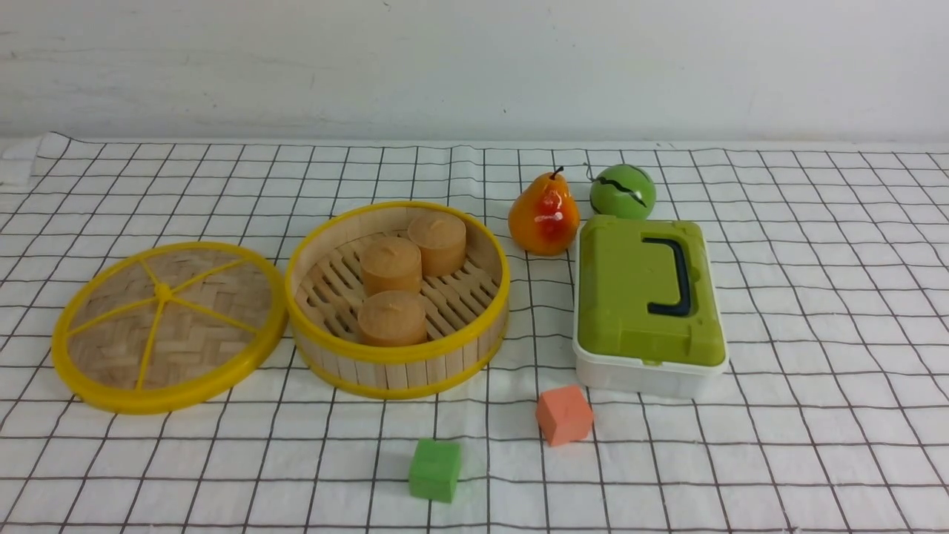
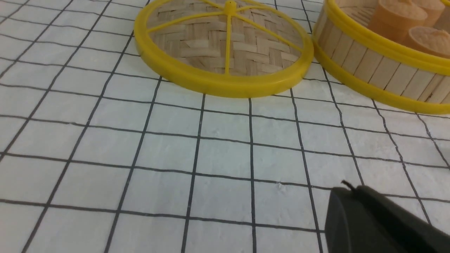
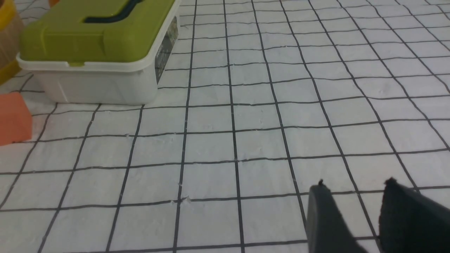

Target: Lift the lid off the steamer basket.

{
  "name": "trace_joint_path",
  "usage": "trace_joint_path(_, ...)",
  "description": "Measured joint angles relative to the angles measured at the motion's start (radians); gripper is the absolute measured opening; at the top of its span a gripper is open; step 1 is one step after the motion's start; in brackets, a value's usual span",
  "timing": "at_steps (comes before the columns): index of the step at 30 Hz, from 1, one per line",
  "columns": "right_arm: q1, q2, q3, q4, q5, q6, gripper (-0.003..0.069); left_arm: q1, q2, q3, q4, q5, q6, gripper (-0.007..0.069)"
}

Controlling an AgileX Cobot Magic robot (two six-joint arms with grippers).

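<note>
Front view: lid (image 1: 169,326) off, flat on gridded cloth (image 1: 815,297), rim touching steamer basket (image 1: 398,297) on its left; basket open, three tan cylindrical buns (image 1: 392,317) inside. Pear (image 1: 543,215) and green ball (image 1: 623,191) behind green-topped white box (image 1: 649,308), right of basket; orange cube (image 1: 564,415) and green cube (image 1: 434,469) nearer the camera. No pincers visible here. Left wrist view: left gripper (image 2: 355,196) clenched, fingertips together, empty, low over cloth (image 2: 175,158); lid (image 2: 225,49) lying flat well ahead of the pincer, apart from it; steamer basket (image 2: 379,70) just beside lid, also ahead, buns (image 2: 397,14) showing over rim. Right wrist view: right gripper (image 3: 355,196) released, gap between fingers (image 3: 323,218), holding nothing, over bare cloth (image 3: 246,123); white box with green lid (image 3: 98,49) well ahead and off to one side, orange cube (image 3: 12,117) near it, sliver of basket (image 3: 7,31) at frame edge.
</note>
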Motion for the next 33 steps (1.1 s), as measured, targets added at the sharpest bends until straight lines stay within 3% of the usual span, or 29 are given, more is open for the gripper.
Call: trace_joint_path(33, 0.0, 0.0, 0.0, 0.0, 0.0, 0.0, 0.024, 0.0, 0.0, 0.0, 0.012, 0.017, 0.005, -0.0012)
